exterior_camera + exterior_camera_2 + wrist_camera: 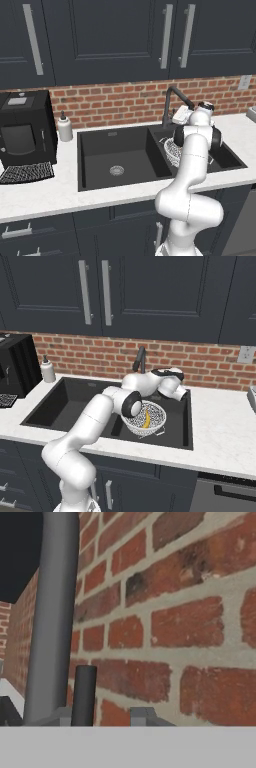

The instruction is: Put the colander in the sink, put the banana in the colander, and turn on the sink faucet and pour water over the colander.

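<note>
Two base cameras look forward and down from behind the arm, left and right, sharing the sink (95, 150) and brick wall (210, 363) (mid-distance); the hand camera faces that wall very close, beside the sink faucet (50, 622)

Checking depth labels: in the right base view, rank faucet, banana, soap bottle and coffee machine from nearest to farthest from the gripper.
1. Slim dark grey gooseneck faucet: right by the gripper, at the sink's back.
2. Small yellow banana: below, in the wire-mesh colander.
3. White soap dispenser bottle: far left, by the wall.
4. Black coffee machine: leftmost.
</note>
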